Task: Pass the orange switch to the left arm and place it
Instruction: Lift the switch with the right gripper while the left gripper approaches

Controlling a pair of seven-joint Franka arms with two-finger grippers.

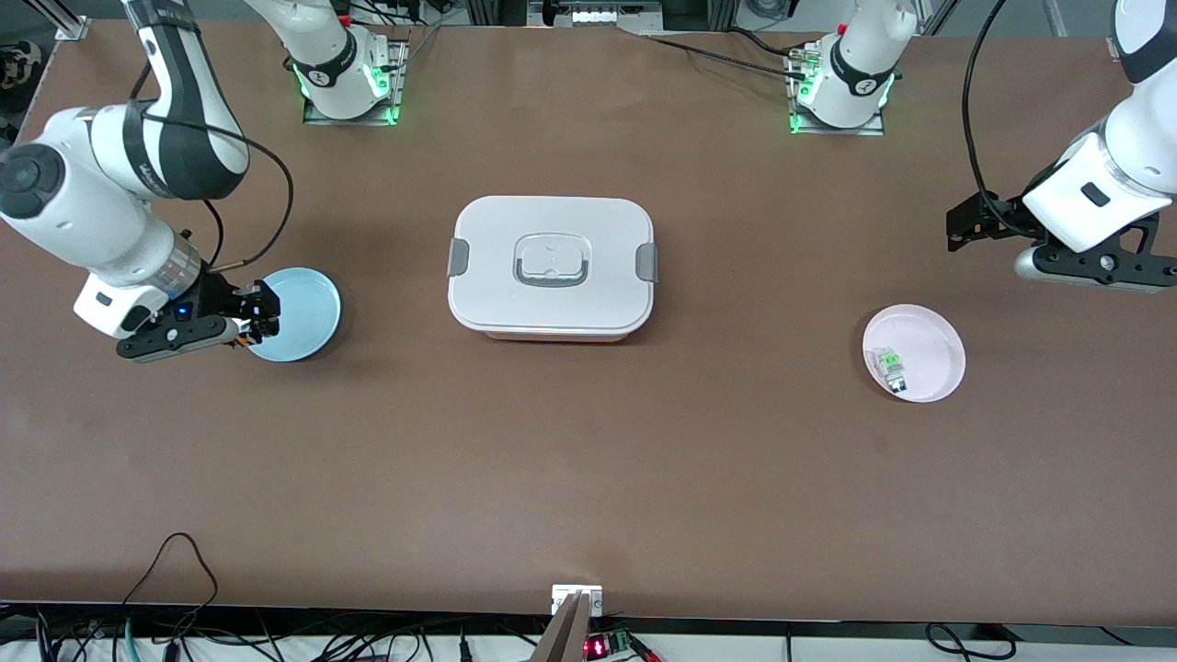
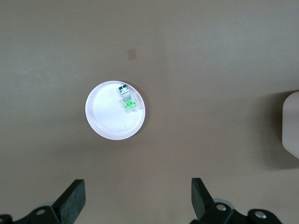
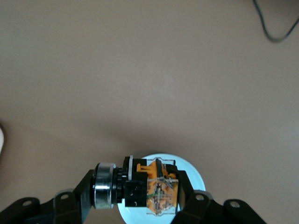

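My right gripper (image 1: 256, 319) is shut on the orange switch (image 1: 242, 339) and holds it high above a light blue plate (image 1: 308, 313). In the right wrist view the switch (image 3: 152, 189) lies crosswise between the fingers of the right gripper (image 3: 136, 189), metal ring at one end and orange block at the other, with the blue plate (image 3: 198, 179) under it. The white lidded box (image 1: 552, 267) stands mid-table between the two plates. My left gripper (image 1: 961, 230) hangs open and empty in the air at the left arm's end of the table; it also shows in the left wrist view (image 2: 137, 198).
A pale pink plate (image 1: 929, 345) holding a small clear-and-green switch (image 1: 890, 365) lies toward the left arm's end; the left wrist view shows this plate (image 2: 107, 119), the green switch (image 2: 127, 99) and a corner of the box (image 2: 292, 121). Cables run along the table's edge nearest the front camera.
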